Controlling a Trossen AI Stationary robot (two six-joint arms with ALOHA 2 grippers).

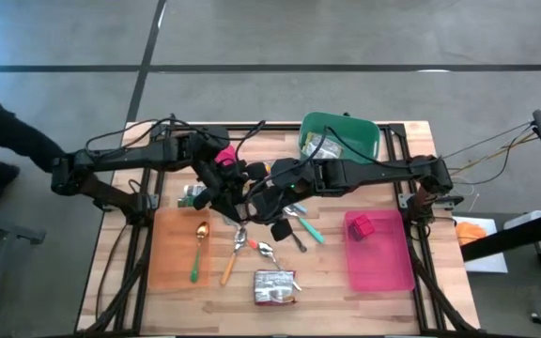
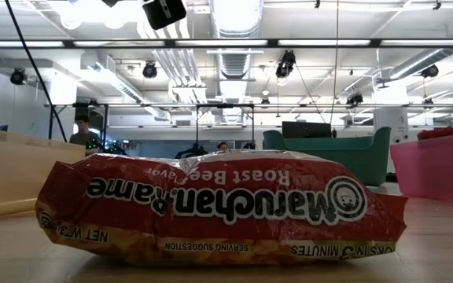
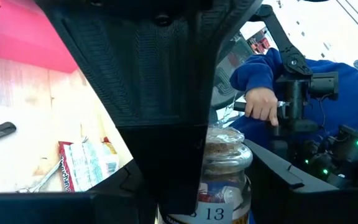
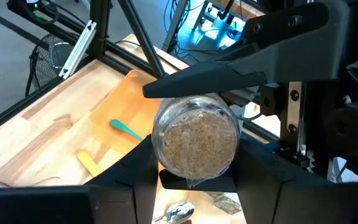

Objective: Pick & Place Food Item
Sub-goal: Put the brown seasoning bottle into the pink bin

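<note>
- Jar [image 4: 196, 138] with a brown cork lid sits right at the middle of the tabletop [image 1: 346, 282], up off the wood, caught between both arms.
- Left gripper [image 3: 219, 186] clamps the jar's body from the side, dark fingers pressed against the glass.
- Right gripper [image 4: 194, 171] comes in from the other side, its fingers flanking the jar; it is still part open, not yet closed on the glass.
- Ramen packet [image 1: 274, 286] lies flat near the front edge, filling the low view.
- Spoons [image 1: 252, 246] scatter just below the grippers; an orange tray [image 1: 162, 253] lies to the left.
- Pink bin [image 1: 380, 253] stands right, green bin [image 1: 355, 131] at the back.
</note>
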